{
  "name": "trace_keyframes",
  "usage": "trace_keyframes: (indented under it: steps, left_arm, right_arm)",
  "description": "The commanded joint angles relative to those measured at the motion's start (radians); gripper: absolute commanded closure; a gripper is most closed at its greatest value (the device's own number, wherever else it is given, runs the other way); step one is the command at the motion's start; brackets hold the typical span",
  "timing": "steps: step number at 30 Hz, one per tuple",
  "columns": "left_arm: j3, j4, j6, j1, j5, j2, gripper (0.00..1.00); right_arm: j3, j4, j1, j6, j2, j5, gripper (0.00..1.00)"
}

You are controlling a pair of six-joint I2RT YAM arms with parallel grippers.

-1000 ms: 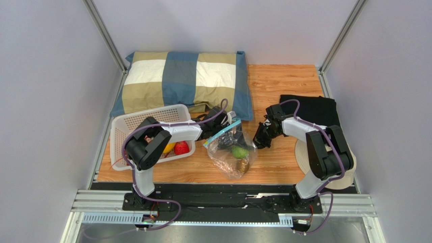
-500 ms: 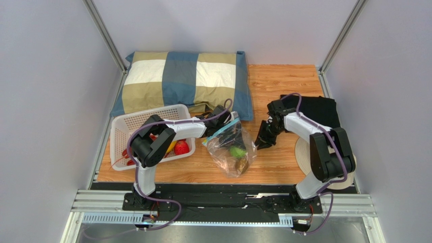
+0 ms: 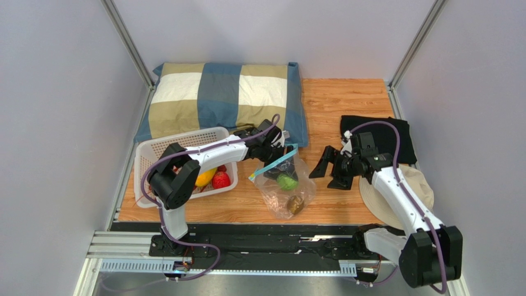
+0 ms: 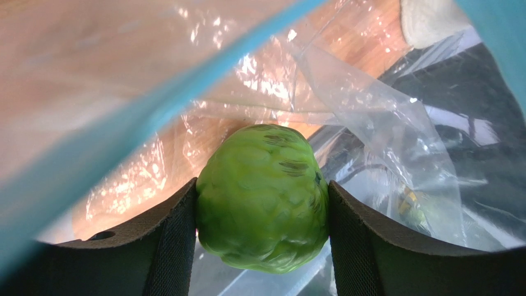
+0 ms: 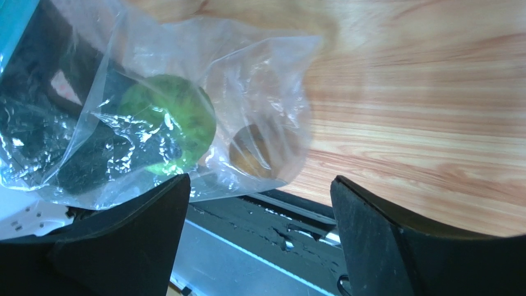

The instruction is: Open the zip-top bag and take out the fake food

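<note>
Two arms out, L jaws in bag (image 3: 275, 195) gripping green ball (image 4: 262, 197)

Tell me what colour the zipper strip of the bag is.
Light blue; the zipper strip shows best in the top external view.

Clear, crinkly zip-top bag (image 3: 279, 192) lies on the wood table (image 3: 346, 98) betw. the 2 arms, light-blue zip strip at its far-left edge, mouth open. Inside: green leafy ball (image 4: 262, 197), pinched in the left gripper (image 4: 262, 186), & a small brownish piece (image 3: 296, 203) toward the bag's near end. Yellow-orange mango (image 3: 204, 179) & red strawberry (image 3: 221, 180) sit side by side in the white basket (image 3: 154, 151), left of the bag.
</note>
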Motion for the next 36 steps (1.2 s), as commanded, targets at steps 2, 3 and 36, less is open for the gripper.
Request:
trace_keyframes:
  steps: [2, 3, 36]
  left_arm:
    - [0.075, -0.172, 0.027, 0.001, -0.013, -0.058, 1.0]
    - [0.08, -0.197, 0.031, 0.001, -0.018, -0.067, 1.0]
    - [0.021, -0.446, 0.212, 0.55, -0.456, -0.424, 1.0]
  right_arm:
    - [-0.136, 0.284, 0.001, 0.06, -0.002, -0.196, 0.11]
    - [-0.147, 0.344, 0.001, 0.073, 0.016, -0.196, 0.12]
    - [0.519, -0.226, 0.136, -0.206, 0.288, 0.308, 0.15]
